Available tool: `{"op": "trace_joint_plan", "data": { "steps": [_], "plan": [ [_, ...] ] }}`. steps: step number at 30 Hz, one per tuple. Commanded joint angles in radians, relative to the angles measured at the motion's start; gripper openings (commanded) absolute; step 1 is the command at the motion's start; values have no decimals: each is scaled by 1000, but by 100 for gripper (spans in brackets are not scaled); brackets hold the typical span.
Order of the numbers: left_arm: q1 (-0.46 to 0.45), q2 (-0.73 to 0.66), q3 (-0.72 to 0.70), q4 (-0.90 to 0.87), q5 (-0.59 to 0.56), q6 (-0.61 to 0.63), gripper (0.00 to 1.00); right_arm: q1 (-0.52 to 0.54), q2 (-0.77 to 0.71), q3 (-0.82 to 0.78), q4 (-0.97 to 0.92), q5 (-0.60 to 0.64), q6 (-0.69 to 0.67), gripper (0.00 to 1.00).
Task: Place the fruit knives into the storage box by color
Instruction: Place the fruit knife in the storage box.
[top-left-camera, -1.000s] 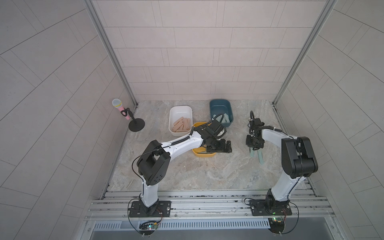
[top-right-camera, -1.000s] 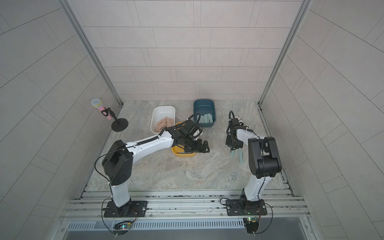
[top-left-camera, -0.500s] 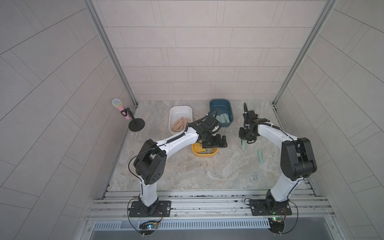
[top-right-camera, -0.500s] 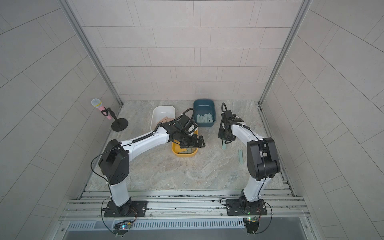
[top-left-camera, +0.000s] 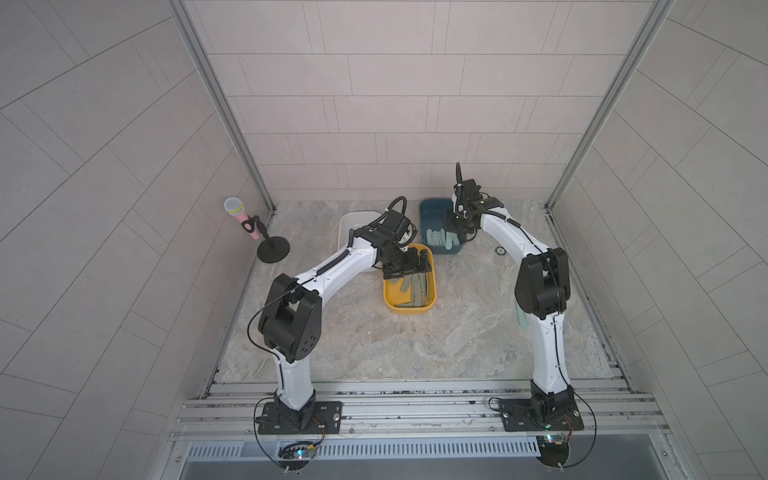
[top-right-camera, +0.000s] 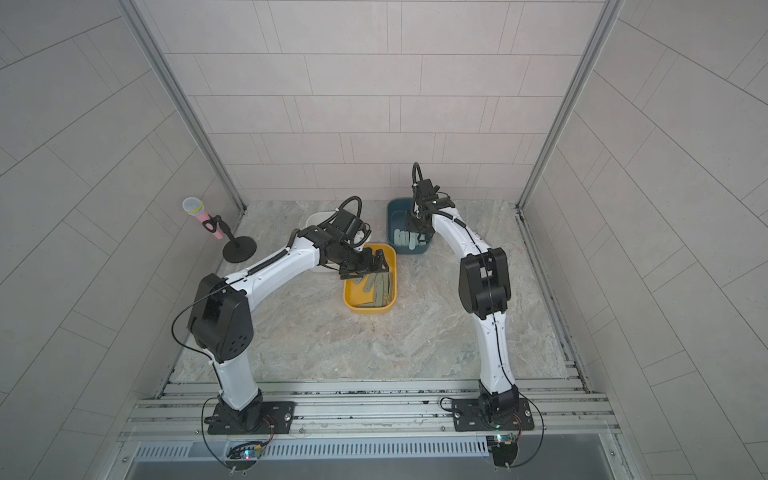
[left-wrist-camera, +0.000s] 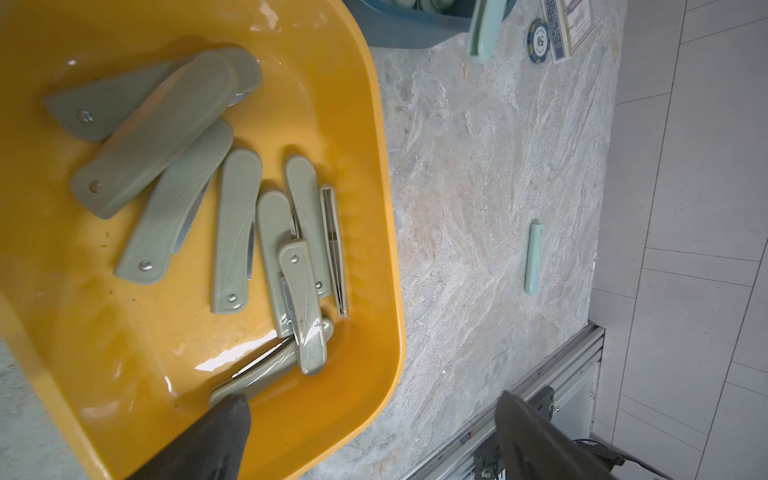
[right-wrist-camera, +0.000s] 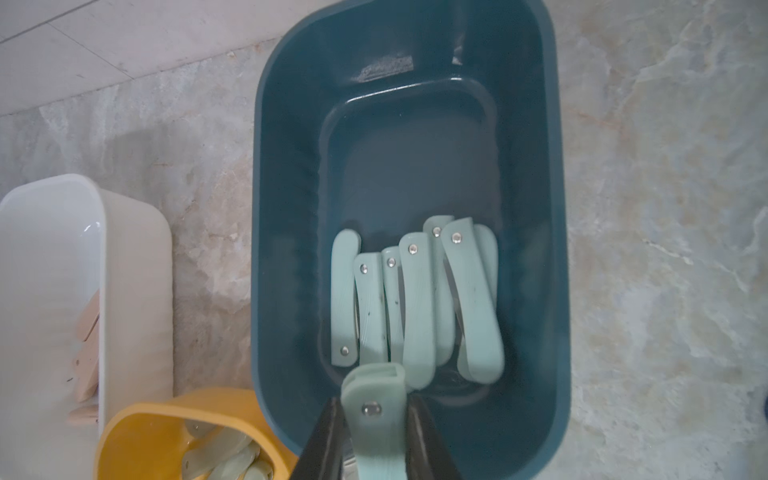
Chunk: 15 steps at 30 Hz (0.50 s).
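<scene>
Teal knife (right-wrist-camera: 376, 419) end-down over blue box (right-wrist-camera: 291, 208)

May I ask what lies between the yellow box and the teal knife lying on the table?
Only bare marble tabletop separates yellow box and teal knife, shown in the left wrist view.

Both top views are bright and evenly lit, with only faint shadows on the marbled stone bench (top-left-camera: 374, 340). The joints of the grey tiled walls (top-left-camera: 104, 145) bow toward the frame edges. In the left wrist view, white glare dots the glossy yellow plastic tub (left-wrist-camera: 365, 166), and the dark fingers (left-wrist-camera: 208, 440) are unfocused. The right wrist view is soft, and the pale teal fruit knife (right-wrist-camera: 376, 399) nearest the lens is blurred.
</scene>
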<state>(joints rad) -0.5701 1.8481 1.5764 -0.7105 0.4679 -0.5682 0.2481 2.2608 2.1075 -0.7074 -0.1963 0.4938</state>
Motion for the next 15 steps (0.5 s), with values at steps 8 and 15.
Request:
{"op": "trace_joint_plan", "data": {
  "steps": [8, 15],
  "plan": [
    [10, -70, 2, -34, -11, 33, 100, -16, 120, 161, -56, 7, 5, 13],
    [23, -86, -16, -31, -12, 36, 100, -21, 146, 170, -10, 36, 15, 14]
  ]
}}
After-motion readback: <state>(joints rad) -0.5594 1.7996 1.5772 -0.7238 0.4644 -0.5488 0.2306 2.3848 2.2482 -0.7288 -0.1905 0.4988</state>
